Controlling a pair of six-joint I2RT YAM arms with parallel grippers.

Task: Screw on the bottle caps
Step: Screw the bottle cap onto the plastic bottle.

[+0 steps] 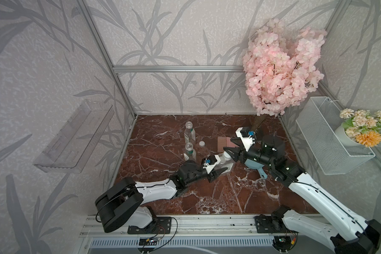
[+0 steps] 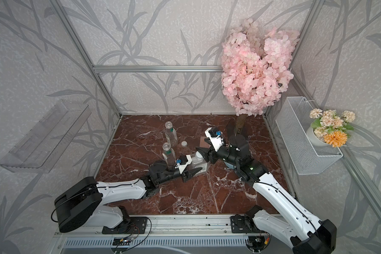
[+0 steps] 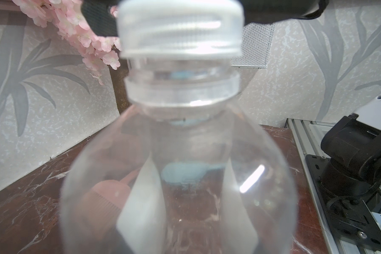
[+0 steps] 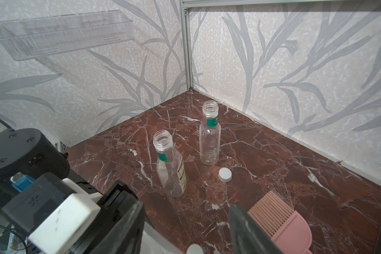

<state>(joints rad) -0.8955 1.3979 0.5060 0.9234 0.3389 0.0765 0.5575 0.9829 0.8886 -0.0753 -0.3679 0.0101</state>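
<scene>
My left gripper (image 1: pixel 223 169) is shut on the wide clear bottle (image 1: pixel 228 166), holding it upright by its body. A white cap (image 3: pixel 180 28) sits slightly tilted on that bottle's neck. My right gripper (image 1: pixel 228 154) reaches over this cap from the right. Its jaws stand apart and marble shows between the fingertips (image 4: pixel 240 215). Two round bottles with green collars (image 4: pixel 209 140) (image 4: pixel 170 169) stand uncapped behind. A loose cap (image 4: pixel 225 174) lies beside them. Another small white disc (image 4: pixel 195 249) peeks in at the right wrist view's lower edge.
A pink brush (image 1: pixel 225 143) lies just behind my right gripper. A blue-handled tool (image 1: pixel 254 167) lies under the right arm. A pink blossom tree (image 1: pixel 281 72) fills the back right corner, with a wire basket (image 1: pixel 330 140) on the right wall and a clear shelf (image 1: pixel 75 136) on the left.
</scene>
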